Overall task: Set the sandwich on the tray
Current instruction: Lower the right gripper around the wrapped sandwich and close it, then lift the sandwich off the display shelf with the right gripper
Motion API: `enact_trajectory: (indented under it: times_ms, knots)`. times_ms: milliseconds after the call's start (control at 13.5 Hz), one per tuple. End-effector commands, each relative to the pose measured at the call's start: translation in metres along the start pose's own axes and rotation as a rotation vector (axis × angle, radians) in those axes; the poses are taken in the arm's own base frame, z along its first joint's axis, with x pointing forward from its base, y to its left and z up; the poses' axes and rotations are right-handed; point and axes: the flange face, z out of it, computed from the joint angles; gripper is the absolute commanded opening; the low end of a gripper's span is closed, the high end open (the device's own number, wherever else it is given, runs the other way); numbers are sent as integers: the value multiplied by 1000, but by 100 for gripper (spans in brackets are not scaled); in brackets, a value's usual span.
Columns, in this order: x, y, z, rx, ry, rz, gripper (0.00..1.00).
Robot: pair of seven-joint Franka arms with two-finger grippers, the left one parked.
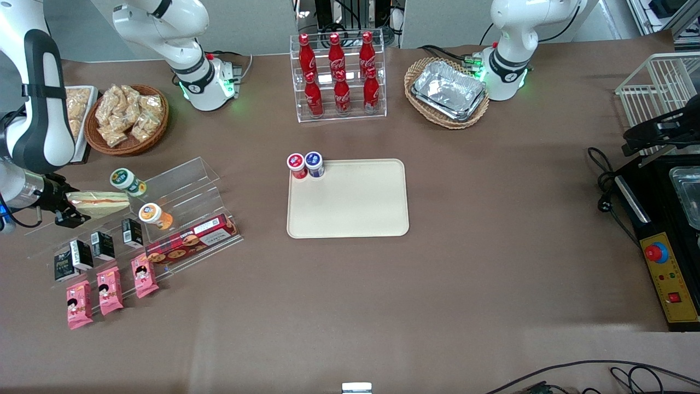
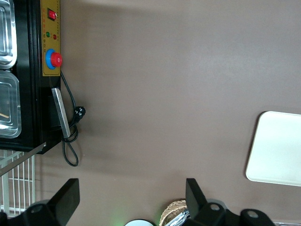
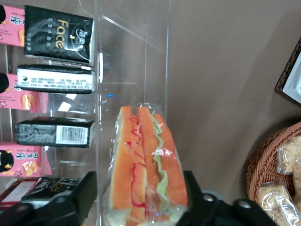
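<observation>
— Gripping anything, is the gripper (image 1: pixel 70 210)?
— Not yet, its fingers are open around the wrapped sandwich (image 3: pixel 146 169) on the clear rack (image 1: pixel 180 202), well apart from the tray (image 1: pixel 350 213), which is sitting mid-table.

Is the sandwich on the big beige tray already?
No, the sandwich is still on the clear display rack, while the tray holds only two small jars.

six cola bottles (image 1: pixel 339 76), three pink packets (image 1: pixel 111 290)
</observation>
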Motion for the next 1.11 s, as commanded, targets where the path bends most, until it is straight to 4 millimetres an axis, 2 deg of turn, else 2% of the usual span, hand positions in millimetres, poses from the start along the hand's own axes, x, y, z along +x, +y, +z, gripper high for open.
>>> enact_trajectory:
  times_ms: [0,74,223,297,520,743,892,1041]
  knots:
    - [1,4,-5,2,10,-110,49]
    - [4,6,-8,1,5,-165,39]
    - [12,9,-16,8,16,-193,37]
    - [16,7,-27,9,21,-203,37]
    - [29,-3,-70,-20,2,-200,38]
    - [32,-2,-110,-32,-21,-199,38]
    - [27,-1,-140,-22,-59,-193,38]
    - [11,-7,-166,7,-103,-197,38]
